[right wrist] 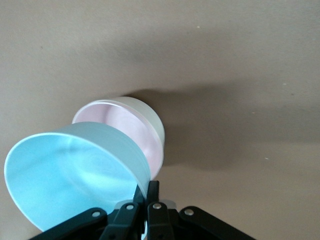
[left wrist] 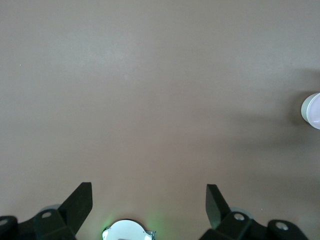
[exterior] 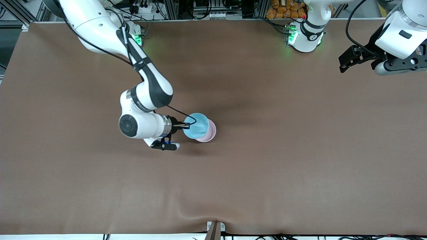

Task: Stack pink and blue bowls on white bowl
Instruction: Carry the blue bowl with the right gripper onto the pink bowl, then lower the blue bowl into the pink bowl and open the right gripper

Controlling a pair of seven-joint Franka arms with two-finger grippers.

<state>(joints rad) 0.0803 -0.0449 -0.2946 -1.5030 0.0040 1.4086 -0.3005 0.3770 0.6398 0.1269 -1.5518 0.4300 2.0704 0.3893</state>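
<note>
Across the whole front view a brown table covering (exterior: 300,160) is seen, wrinkled slightly at the edge nearest the front camera. Both arm bases are mounted along the edge farthest from that camera.

The right arm (exterior: 146,83) is extended toward the middle of the table. Its right gripper (exterior: 185,126) is positioned over the stack at mid-table, and its fingers are closed on the rim of the light blue bowl (exterior: 196,125). In the right wrist view the two fingers (right wrist: 151,192) are seen pinched together on the blue bowl's wall, with the bowl (right wrist: 75,175) held tilted and raised above the bowls below.

Beneath the blue bowl a pale pink bowl (exterior: 211,130) is seen, its rim showing toward the left arm's end of the table. In the right wrist view the pink bowl (right wrist: 127,125) is nested inside a white bowl (right wrist: 152,120), whose outer wall is visible around it; the stack rests on the covering. A sliver of the same stack (left wrist: 312,110) is caught at the frame edge of the left wrist view.

The left arm (exterior: 400,30) is parked at its own end of the table, waiting. The left gripper (exterior: 345,63) is held above bare covering, fingers (left wrist: 80,205) spread wide apart with nothing between them.
</note>
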